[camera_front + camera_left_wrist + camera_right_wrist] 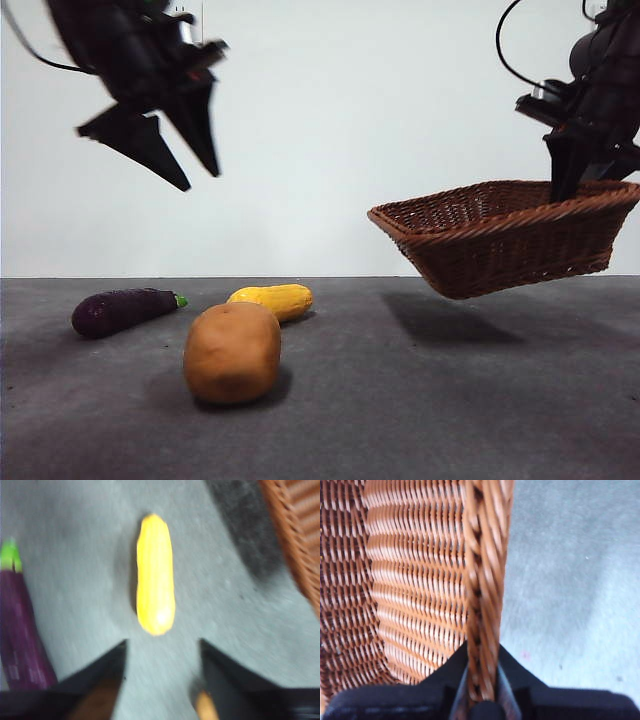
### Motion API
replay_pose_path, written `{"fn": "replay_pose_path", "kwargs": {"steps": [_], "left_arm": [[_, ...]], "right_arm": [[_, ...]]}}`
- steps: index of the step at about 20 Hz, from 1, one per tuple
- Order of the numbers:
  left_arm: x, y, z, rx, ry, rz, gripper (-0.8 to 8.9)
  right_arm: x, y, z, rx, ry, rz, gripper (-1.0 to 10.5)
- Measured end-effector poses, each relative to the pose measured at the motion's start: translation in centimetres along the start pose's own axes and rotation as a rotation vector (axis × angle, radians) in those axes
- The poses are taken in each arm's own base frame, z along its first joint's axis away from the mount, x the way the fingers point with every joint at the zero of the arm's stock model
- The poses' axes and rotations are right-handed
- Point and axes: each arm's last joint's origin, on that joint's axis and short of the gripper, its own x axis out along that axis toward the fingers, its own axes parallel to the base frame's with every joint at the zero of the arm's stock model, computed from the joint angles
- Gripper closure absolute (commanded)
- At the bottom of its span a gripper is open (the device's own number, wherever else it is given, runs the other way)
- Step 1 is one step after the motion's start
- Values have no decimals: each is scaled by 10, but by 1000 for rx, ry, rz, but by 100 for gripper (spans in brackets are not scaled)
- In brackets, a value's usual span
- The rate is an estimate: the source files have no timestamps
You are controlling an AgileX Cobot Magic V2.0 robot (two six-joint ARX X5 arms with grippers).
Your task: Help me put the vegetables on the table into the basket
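Three vegetables lie on the dark grey, mottled table (450,420): a large rounded tan-brown potato (232,352) nearest the front camera, a dark purple eggplant with a green stem (122,310) farther back, and a smaller yellow bumpy oblong vegetable (272,300) just behind the potato, close to it though contact cannot be made out. The eggplant and the yellow piece lie apart from each other, with bare table between them. The left gripper (180,150) hangs in the air above the eggplant and the yellow piece, well clear of the table, with its two black jaws spread apart and nothing between them; in the left wrist view the yellow vegetable (155,575) lies lengthwise straight ahead of the gap between the jaws, the eggplant (22,635) sits off to one side, and a corner of the basket (297,535) shows at the other. The right gripper (578,165) is clamped on the braided rim of the shallow rectangular dark-brown woven wicker basket (500,245), which is held off the table, tilted, with its shadow on the surface beneath. The right wrist view shows the two jaws of the right gripper (482,692) pressed against either side of the rim (485,580), with the woven inner wall on one side and the table on the other.
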Motion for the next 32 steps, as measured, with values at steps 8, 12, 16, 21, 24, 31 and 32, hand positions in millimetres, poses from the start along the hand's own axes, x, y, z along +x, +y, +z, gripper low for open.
{"fn": "replay_pose_path", "kwargs": {"steps": [8,12,16,21,24,31,32], "left_arm": [[84,-4,29,149,159,44,173],[114,-4,27,185,182,96,176],[148,-2,18,183,256,91,190],[153,-15,21,220,220,142,778],[154,-20,20,230,226,141,822],[88,-38,23,187,202,105,822],[63,-48,27,184,143,79,822]], "right_arm": [[-48,1,-19,27,-63,-34,955],[-62,8,-26,20,-80,-42,955],[-66,10,-31,22,-68,-41,955],[-66,10,-30,21,-70,-41,955],[-66,10,-30,21,-70,-41,955],[-66,10,-30,22,-70,-41,955],[-66,11,-30,22,-68,-41,955]]}}
